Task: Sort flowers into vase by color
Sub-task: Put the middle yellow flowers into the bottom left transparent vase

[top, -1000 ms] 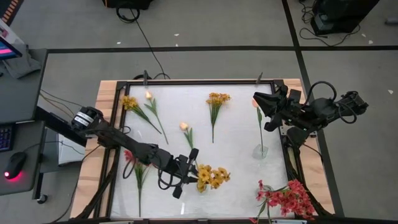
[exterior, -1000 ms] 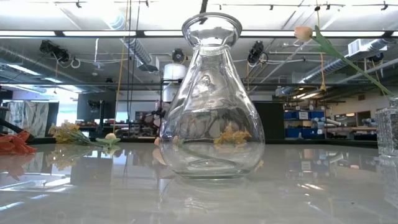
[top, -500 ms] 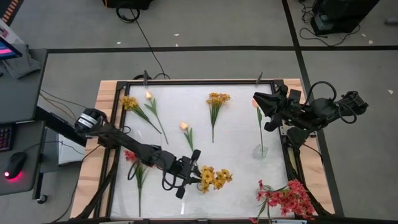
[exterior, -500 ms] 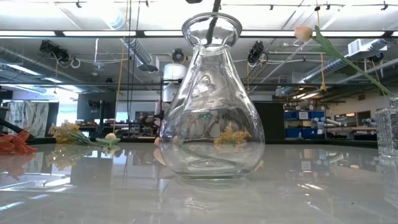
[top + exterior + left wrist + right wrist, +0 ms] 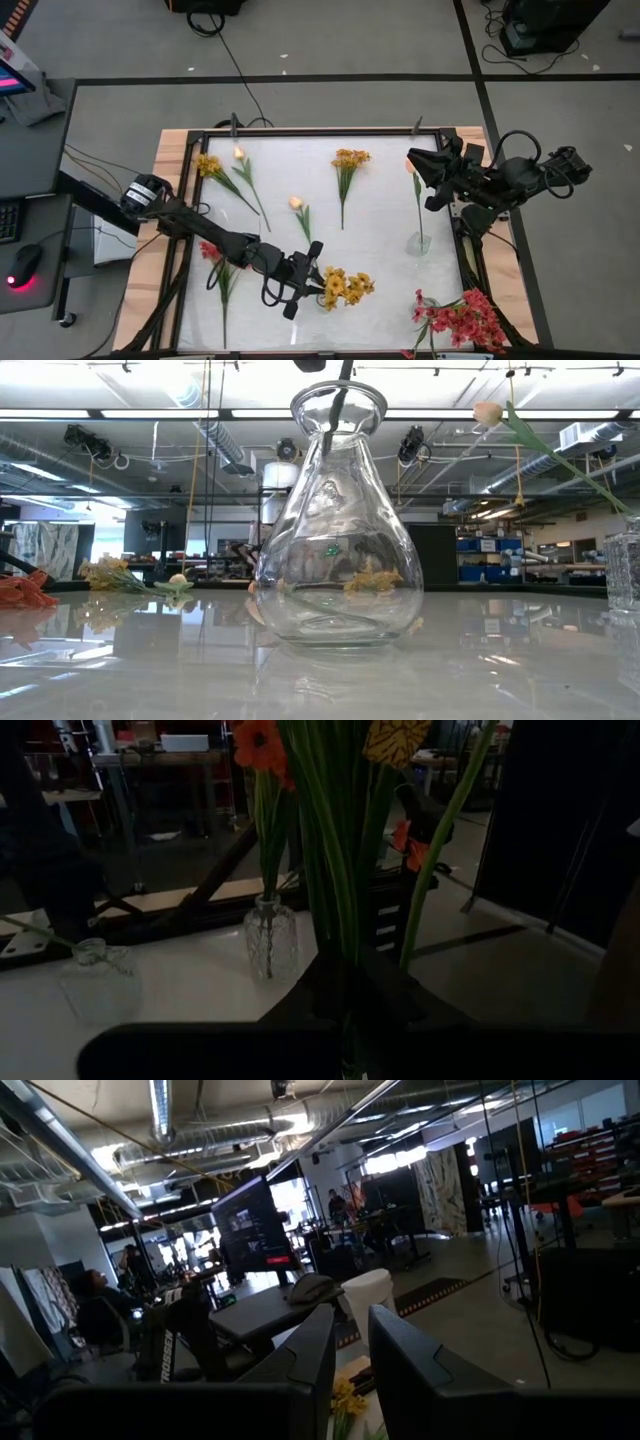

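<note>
A bunch of yellow flowers (image 5: 346, 287) stands upright over the big clear vase (image 5: 338, 560) near the table's front middle, with my left gripper (image 5: 316, 282) shut on its green stems. The stems' lower end (image 5: 337, 405) reaches down through the vase's mouth. My right gripper (image 5: 418, 170) hangs high at the far right, its fingers (image 5: 318, 1342) a narrow gap apart with nothing between them. Just beside it, a peach tulip (image 5: 411, 166) leans with its stem in a small vase (image 5: 418, 243). My left gripper pinches the bundle of green stems (image 5: 336, 925) between its two fingers, below the blooms. The fingers come in level from the table's left and lie across the stems. The bunch stands upright, blooms on top, its lower end inside the vase's neck (image 5: 340, 420).
Red flowers (image 5: 458, 318) stand in a patterned vase (image 5: 270, 935) at the front right. On the table lie a yellow flower (image 5: 208, 165) with a peach bud (image 5: 240, 153), another yellow flower (image 5: 350, 158), a peach bud (image 5: 296, 203) and a red flower (image 5: 208, 250) by the left arm.
My left gripper has gone down and slightly toward the table's right edge with the yellow bunch. The stems' lower end, which was above the vase's mouth, has passed through it into the neck.
</note>
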